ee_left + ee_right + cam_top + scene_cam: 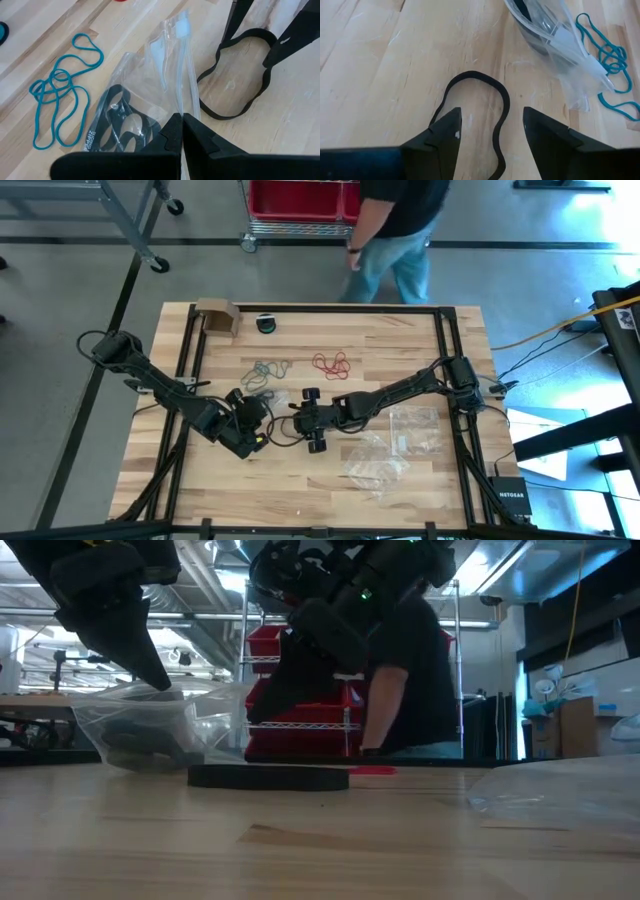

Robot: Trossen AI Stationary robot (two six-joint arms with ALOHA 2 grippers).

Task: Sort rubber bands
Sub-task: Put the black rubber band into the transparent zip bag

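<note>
The left gripper (181,131) sits near the middle of the wooden table (400,490), its fingers pinched together on the edge of a clear plastic zip bag (150,85) that already holds a few wide black rubber bands (117,117). Just beside the bag lies a loose cluster of thin teal rubber bands (60,107). The right gripper (492,135) faces it from close by, fingers spread wide on either side of a single large black rubber band (490,100) lying flat on the wood; it seems not to be gripped, though the fingertips hide part of it. A cluster of thin red rubber bands (332,364) lies farther back on the table.
</note>
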